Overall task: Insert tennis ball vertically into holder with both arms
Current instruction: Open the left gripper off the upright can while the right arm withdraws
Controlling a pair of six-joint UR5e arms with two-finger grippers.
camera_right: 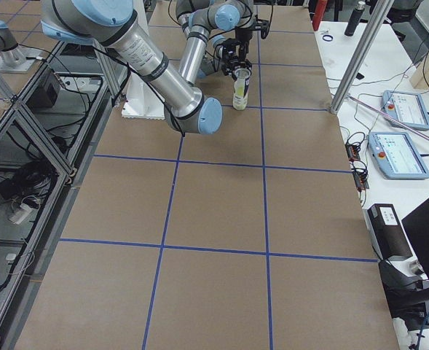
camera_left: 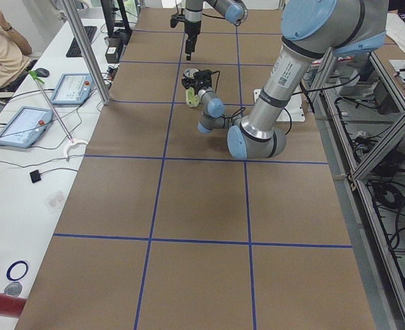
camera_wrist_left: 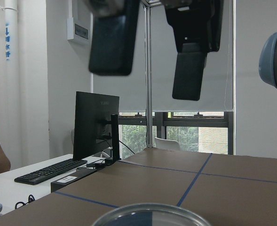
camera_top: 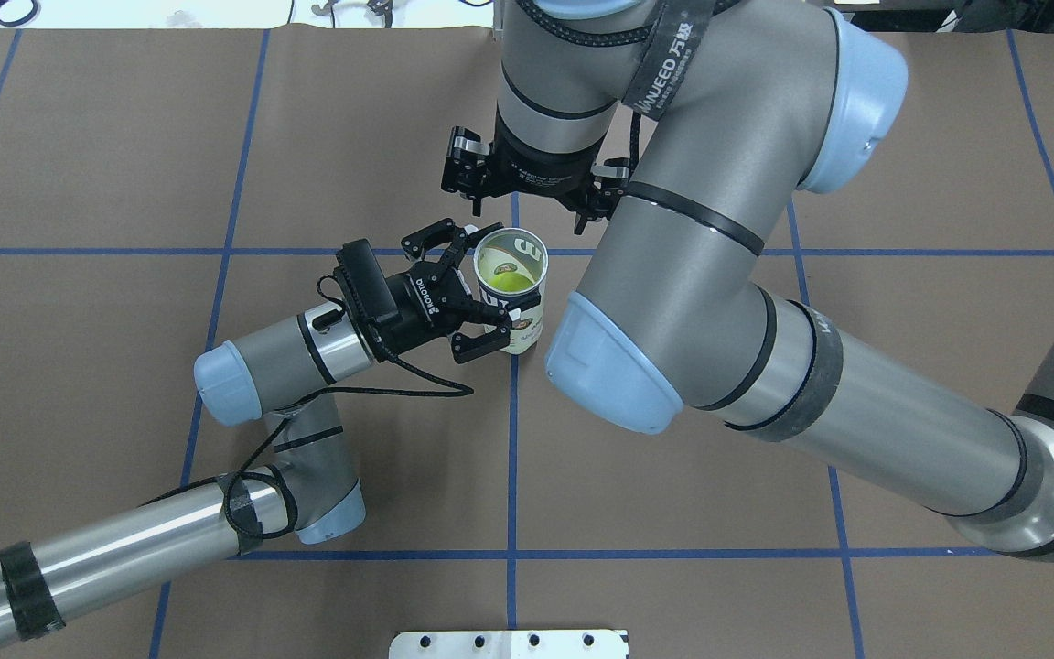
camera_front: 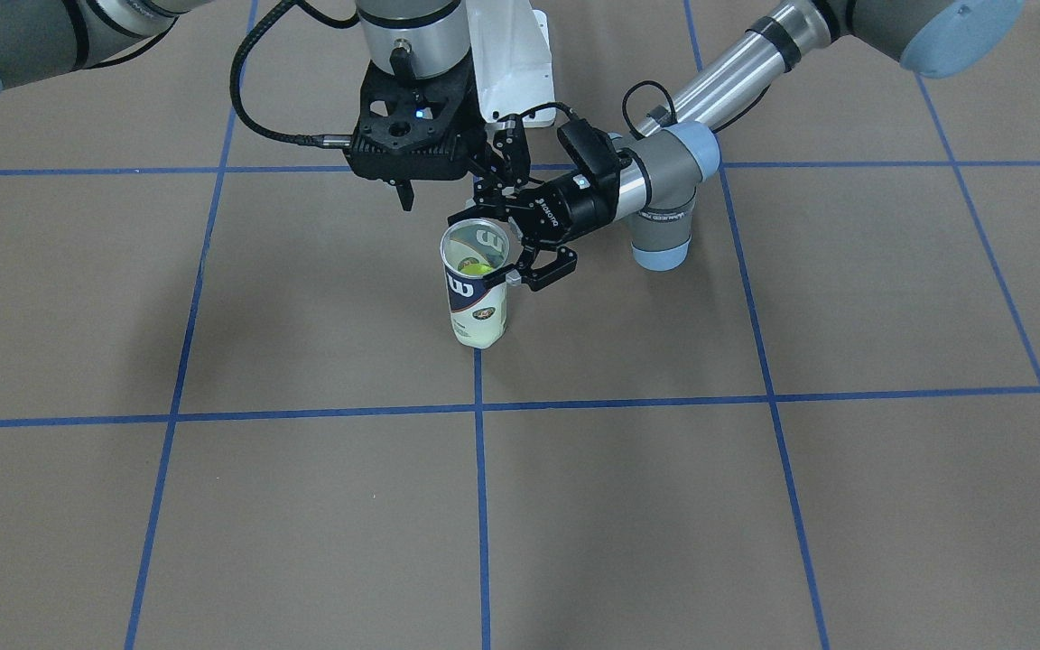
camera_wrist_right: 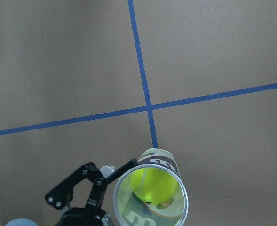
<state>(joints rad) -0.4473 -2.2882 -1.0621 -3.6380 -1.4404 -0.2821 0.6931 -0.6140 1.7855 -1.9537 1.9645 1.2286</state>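
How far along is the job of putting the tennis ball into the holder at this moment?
Done: the tennis ball lies about midway down inside the upright holder. In hand: the left hand brackets the holder near its rim; I cannot tell whether it grips. The right hand hangs open and empty above the mouth. Left: probably only to draw both hands away.

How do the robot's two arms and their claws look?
The left arm and the right arm are grey-silver tubes with light blue joint caps and black tape bands. The right arm bears a black strap with white lettering; a black cable follows the left arm. The left claw and the right claw are black, each two-fingered.
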